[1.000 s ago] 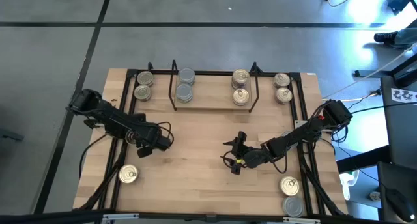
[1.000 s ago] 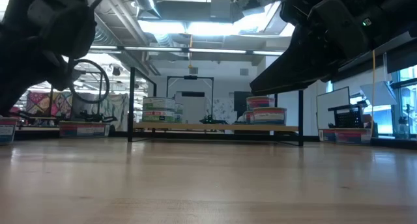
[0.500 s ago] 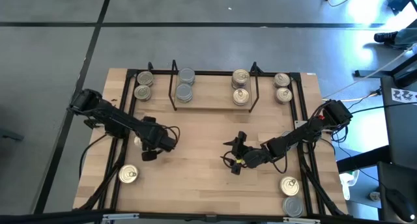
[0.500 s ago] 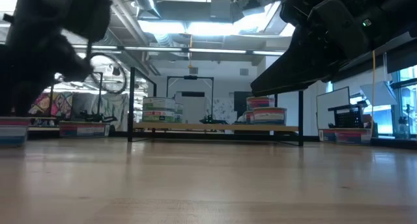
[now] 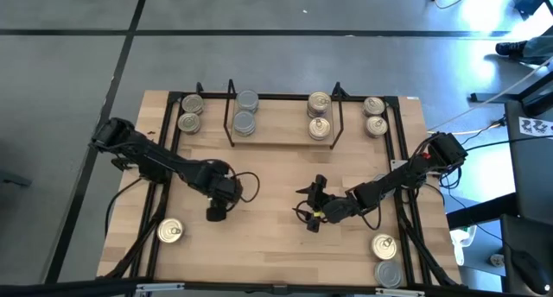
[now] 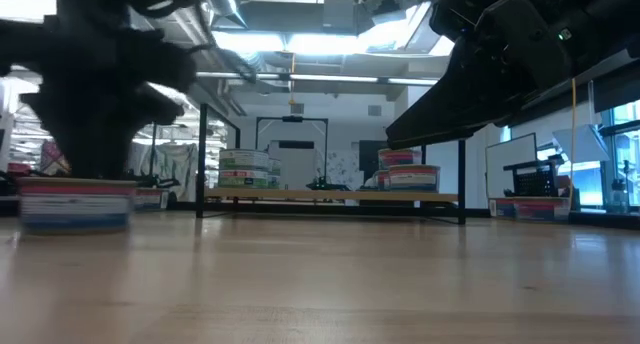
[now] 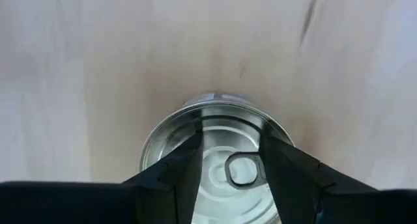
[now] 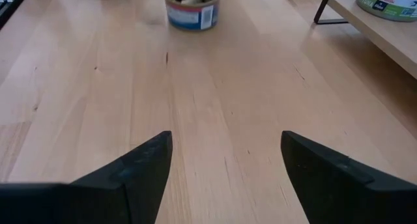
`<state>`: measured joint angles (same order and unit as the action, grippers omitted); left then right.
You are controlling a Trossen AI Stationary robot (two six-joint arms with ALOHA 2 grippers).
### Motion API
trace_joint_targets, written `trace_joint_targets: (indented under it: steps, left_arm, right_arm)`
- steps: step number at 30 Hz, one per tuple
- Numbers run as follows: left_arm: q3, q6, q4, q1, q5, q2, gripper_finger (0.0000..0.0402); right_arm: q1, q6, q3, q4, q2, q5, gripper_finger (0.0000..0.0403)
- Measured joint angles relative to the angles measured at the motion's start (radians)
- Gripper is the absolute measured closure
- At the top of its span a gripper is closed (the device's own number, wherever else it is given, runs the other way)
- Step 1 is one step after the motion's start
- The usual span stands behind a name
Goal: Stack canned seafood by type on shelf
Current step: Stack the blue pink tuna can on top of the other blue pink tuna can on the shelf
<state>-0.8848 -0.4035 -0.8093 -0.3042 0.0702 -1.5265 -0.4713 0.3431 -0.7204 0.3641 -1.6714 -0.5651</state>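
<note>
1. The right hand (image 5: 309, 209) has not moved: it hovers low over the middle of the table (image 5: 268, 172), fingers spread wide, holding nothing.
2. The left hand (image 5: 213, 213) has travelled rightward toward the table's middle and now grips a pull-ring tin (image 7: 216, 160), both fingers (image 7: 177, 178) inside the rim.
3. The shelf (image 5: 281, 127) at the far edge carries more than four tins, unchanged.

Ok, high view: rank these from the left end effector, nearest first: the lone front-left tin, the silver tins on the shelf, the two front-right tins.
From the left end effector:
1. Lone tin, front-left corner.
2. Silver tins, left end of the shelf.
3. Two tins, front-right corner, past the right arm.
</note>
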Motion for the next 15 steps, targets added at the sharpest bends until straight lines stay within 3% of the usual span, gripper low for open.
trace_joint_targets:
  steps: [15]
  left_arm:
    - [-0.002,0.224,0.426,0.028,0.022,-0.119,0.0243]
  right_arm:
    - [0.000,0.000,0.000,0.000,0.000,-0.010,0.0119]
